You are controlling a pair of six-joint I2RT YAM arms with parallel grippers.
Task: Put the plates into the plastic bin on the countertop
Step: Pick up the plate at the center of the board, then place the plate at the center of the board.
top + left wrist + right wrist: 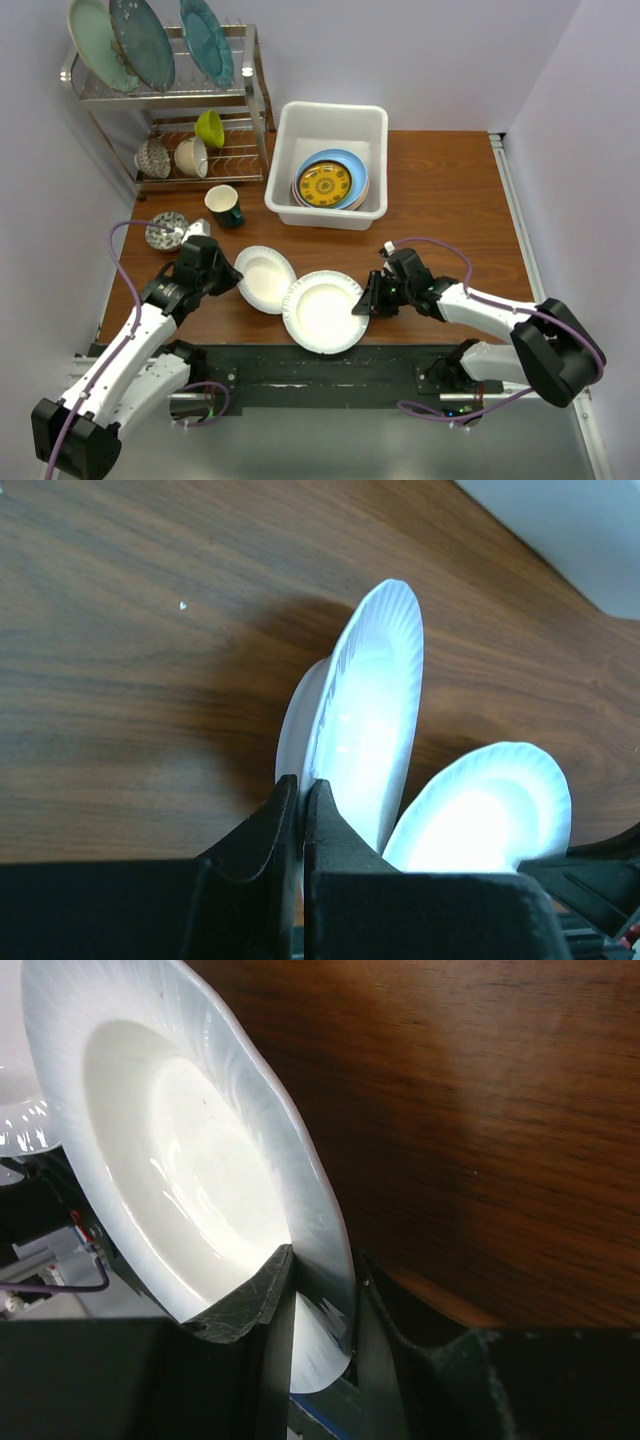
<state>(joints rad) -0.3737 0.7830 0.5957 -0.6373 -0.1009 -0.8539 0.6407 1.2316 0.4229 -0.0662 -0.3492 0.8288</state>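
On countertop (450, 200) | left tool (300, 810) clamps smaller white plate (375, 710) | right tool (320, 1295) narrow astride larger plate (180, 1150), grip unclear

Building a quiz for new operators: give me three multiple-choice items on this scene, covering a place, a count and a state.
1. Where is the yellow-patterned plate? A in the plastic bin; B on the wire rack; C beside the mug.
2. White plates on the countertop: A one; B two; C four.
3. The left gripper: A open; B shut on a plate rim; C holding the mug.
A, it tops the bin's stack. B, a smaller white plate and a larger white plate. B, its fingers pinch the smaller one's rim.
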